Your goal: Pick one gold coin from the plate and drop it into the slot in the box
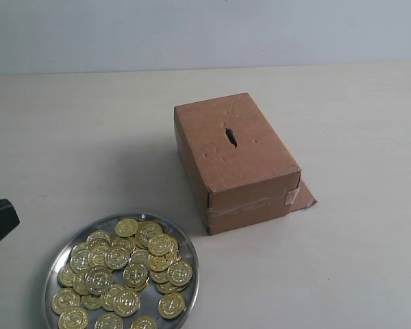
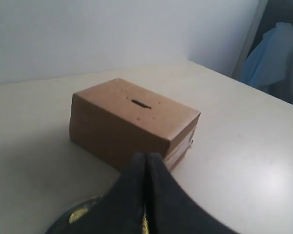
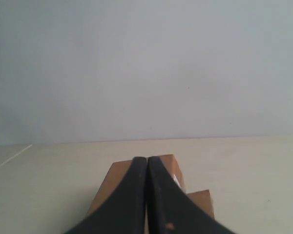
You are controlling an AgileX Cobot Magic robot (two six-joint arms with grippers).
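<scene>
Pale wall (image 1: 205,31) is running behind the cream desk (image 1: 356,260). The cardboard box (image 1: 236,161) is sitting near the desk's middle. Its box slot (image 1: 230,136) is facing up in the top face, clear tape (image 1: 250,205) is crossing the near end, and a flap (image 1: 305,199) is sticking out at the base. The plate (image 1: 193,271) is resting in front of the box toward the left, apart from it, carrying a heap of gold coins (image 1: 127,271). I am holding my left pincer (image 2: 146,158) pressed together near the plate's edge, pointing at the box. My right pincer (image 3: 146,160) is also pressed together, with the box showing beyond its tips.
</scene>
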